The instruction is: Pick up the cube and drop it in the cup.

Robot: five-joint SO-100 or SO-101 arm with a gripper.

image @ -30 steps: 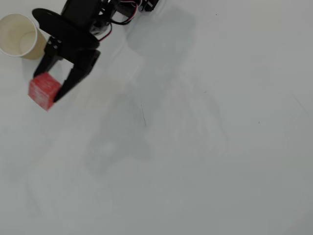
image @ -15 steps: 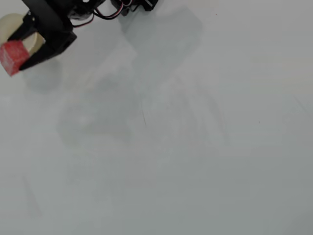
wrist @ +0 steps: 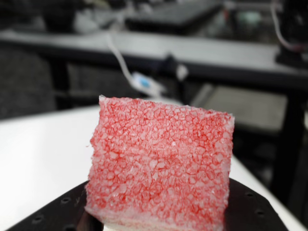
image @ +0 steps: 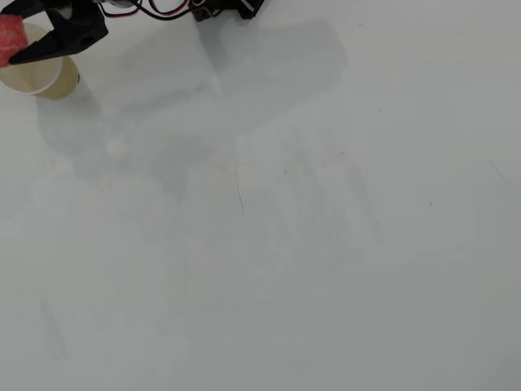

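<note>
Cube held over the cup at the table's far-left corner.

White table fills the overhead view, bare but for faint scuffs and the arm's broad grey shadow spreading toward 3 o'clock of the cup. Cream cup stands upright at about 10 o'clock of the picture, its mouth partly covered by the black gripper, whose jaws are closed on the red block, holding it over the cup's rim at the picture's left edge. In the wrist view the spongy block fills the foreground, seated against a black jaw plate; blurred desks and cables lie behind it.
</note>
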